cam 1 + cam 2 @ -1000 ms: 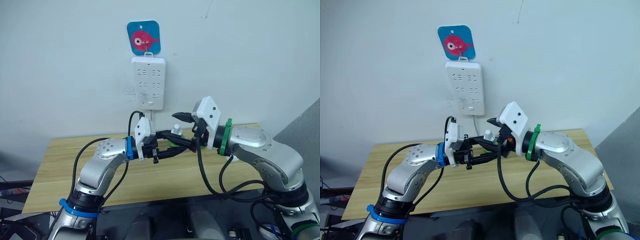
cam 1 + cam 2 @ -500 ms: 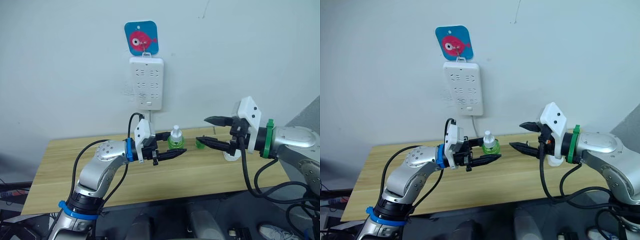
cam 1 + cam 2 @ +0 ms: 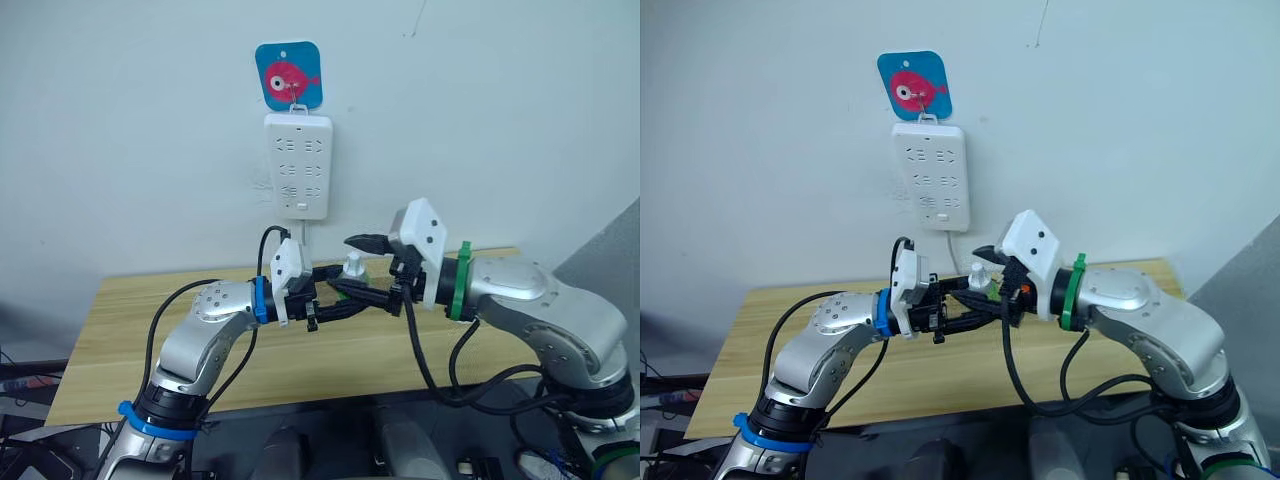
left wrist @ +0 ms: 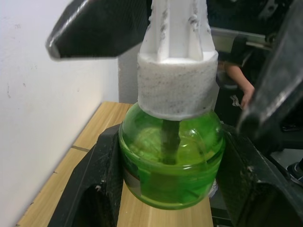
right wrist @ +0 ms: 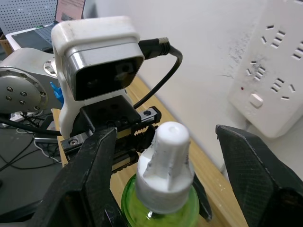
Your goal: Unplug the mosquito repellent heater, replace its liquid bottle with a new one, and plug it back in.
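Note:
The new one point(image 4: 170, 165), a small green bottle with a white ribbed cap point(image 5: 168, 161), is held upright above the table by my left gripper point(image 3: 353, 286), which is shut on its green body. My right gripper point(image 3: 340, 264) is open, with one finger point(image 5: 90, 184) on each side of the cap and a clear gap to it. A dark wick shows inside the bottle in the left wrist view. The mosquito repellent heater and its liquid bottle are hidden behind my arms.
A white power strip point(image 3: 297, 165) hangs on the wall under a blue fish plaque point(image 3: 289, 75), right behind the grippers. The wooden table point(image 3: 120, 330) stretches below both arms. A person's arm point(image 4: 236, 82) shows in the background.
Half a second ago my right gripper was off to the right, away from the bottle; it has swung back left and now brackets the cap. The left gripper still holds the bottle in place.

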Robot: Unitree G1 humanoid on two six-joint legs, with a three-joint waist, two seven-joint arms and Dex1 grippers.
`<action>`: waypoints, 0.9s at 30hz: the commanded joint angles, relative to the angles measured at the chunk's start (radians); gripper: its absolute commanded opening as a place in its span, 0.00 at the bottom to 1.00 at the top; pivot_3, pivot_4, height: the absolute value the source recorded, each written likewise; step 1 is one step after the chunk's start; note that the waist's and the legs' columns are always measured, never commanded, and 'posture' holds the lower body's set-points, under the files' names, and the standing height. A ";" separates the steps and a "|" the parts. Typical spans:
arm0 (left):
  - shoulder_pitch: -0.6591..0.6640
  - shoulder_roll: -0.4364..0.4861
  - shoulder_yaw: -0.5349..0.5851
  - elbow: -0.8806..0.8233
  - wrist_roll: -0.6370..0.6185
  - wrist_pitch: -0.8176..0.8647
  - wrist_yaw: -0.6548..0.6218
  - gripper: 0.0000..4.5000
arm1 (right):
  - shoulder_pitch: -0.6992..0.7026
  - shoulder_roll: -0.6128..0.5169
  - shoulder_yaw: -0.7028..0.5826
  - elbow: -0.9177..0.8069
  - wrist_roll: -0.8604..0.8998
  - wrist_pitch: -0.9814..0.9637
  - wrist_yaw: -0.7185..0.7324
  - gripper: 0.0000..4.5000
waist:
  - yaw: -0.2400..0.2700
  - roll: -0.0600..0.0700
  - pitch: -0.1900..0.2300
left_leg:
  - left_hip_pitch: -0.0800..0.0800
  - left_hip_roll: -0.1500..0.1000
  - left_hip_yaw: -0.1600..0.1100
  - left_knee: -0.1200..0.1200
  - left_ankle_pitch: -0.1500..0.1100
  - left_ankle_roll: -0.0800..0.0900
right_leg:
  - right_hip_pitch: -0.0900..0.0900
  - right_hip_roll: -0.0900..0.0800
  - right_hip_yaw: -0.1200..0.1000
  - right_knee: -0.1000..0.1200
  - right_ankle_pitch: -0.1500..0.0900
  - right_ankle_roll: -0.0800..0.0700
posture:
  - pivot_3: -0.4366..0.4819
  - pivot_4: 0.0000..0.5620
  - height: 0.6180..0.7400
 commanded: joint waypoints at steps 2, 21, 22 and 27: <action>0.002 0.001 0.000 -0.045 -0.015 -0.008 -0.005 0.51 | 0.027 -0.058 -0.092 -0.007 0.013 -0.019 0.039 0.77 | 0.000 0.000 0.000 | 0.000 0.000 0.000 0.000 0.000 0.000 | 0.000 0.000 0.000 0.000 0.000 0.000 | 0.27 0.22 0.92; 0.012 0.004 -0.007 -0.038 -0.004 -0.024 -0.017 0.51 | -0.050 -0.132 -0.218 0.019 0.278 0.073 0.077 0.77 | -0.004 0.000 0.000 | 0.001 0.001 0.005 -0.001 0.000 0.000 | 0.001 0.003 0.001 0.000 0.000 0.000 | 0.26 0.23 0.92; 0.012 0.004 -0.008 -0.039 -0.004 -0.024 -0.017 0.51 | -0.060 -0.118 -0.204 0.026 0.271 0.073 0.069 0.77 | -0.004 0.000 0.000 | 0.001 0.001 0.005 -0.001 0.000 0.000 | 0.001 0.003 0.001 0.000 0.000 0.000 | 0.26 0.23 0.92; 0.017 0.003 -0.007 -0.039 0.000 -0.029 -0.021 0.51 | -0.087 -0.068 -0.135 0.053 0.246 0.067 0.057 0.77 | -0.001 0.000 0.000 | 0.001 0.000 0.004 0.000 0.000 0.000 | 0.001 0.001 0.002 0.000 0.000 0.000 | 0.27 0.23 0.92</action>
